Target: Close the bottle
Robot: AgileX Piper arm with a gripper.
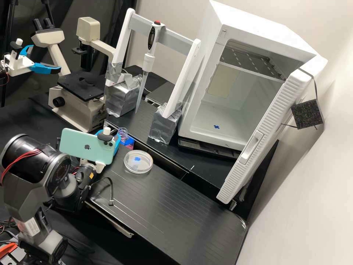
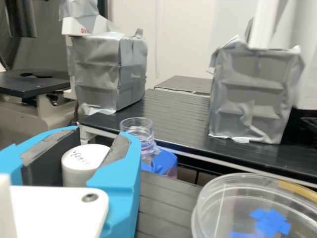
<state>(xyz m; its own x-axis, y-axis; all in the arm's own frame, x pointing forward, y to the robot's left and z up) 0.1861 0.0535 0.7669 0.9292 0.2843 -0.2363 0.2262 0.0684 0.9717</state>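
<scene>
- Progress, as I judge it, is partway: the white cap (image 2: 82, 162) is in my grip, but the clear bottle (image 2: 140, 135) stands near the dish (image 1: 138, 162) with its mouth open.
- Left for me to do: bring the cap over the bottle's neck, seat it level and turn it until it's tight. I'd want it centred first, since a tilted start could cross the thread or nudge the bottle.
- My blue fingers (image 2: 118, 184) are parted by just the cap's width and clamped on its sides, its marked top facing up between them. They sit near the dish, on its phone side; the bottle is apart from the cap.
- The bottle's blue-covered body is near the dish, on its side towards the raised black shelf (image 2: 173, 116). What its base rests on, I cannot tell.
- The dish itself lies on the black desk (image 1: 176, 206), and the mint phone (image 1: 84, 145) is beside it, mounted at the arm's end.
</scene>
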